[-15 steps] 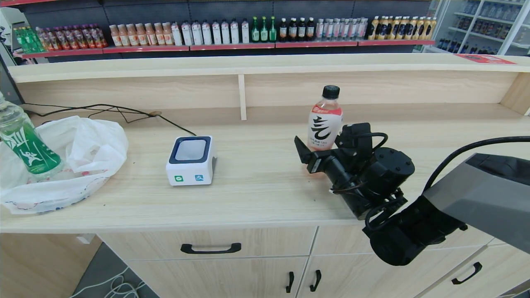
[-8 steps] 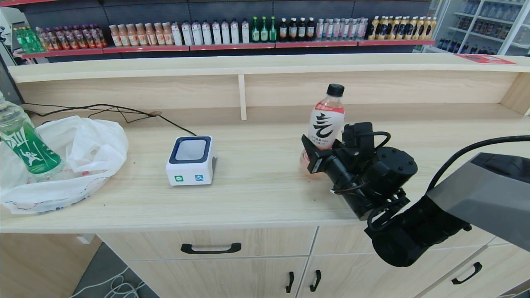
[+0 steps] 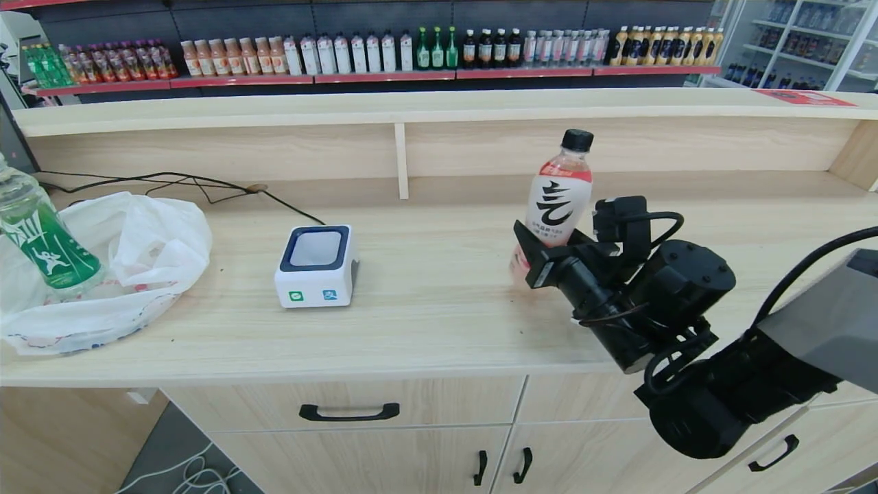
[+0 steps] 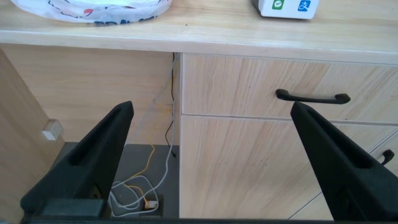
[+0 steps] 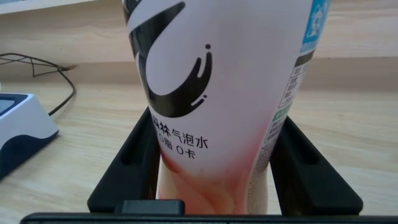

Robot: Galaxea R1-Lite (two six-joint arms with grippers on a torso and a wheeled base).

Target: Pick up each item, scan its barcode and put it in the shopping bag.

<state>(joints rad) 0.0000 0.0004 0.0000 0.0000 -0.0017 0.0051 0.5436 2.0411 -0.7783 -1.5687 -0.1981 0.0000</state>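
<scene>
One pink drink bottle (image 3: 557, 199), black-capped and tilted with its cap toward 1 o'clock, is clamped low on its body by the right end effector (image 3: 549, 250) over the right half of the wooden bench (image 3: 425, 322); whether its base clears the wood cannot be told. At the bottle's 9 o'clock, well apart, sits a white barcode scanner (image 3: 317, 265), window up. Farther toward 9 o'clock, at the bench's left end, lies the white shopping bag (image 3: 147, 250), a green bottle (image 3: 42, 240) standing amid its folds. A black cable (image 3: 171, 182) trails at the scanner's 11 o'clock. The left end effector (image 4: 211, 162) hangs released, fingers spread wide, in front of the bench edge, facing a drawer handle (image 4: 313, 97).
</scene>
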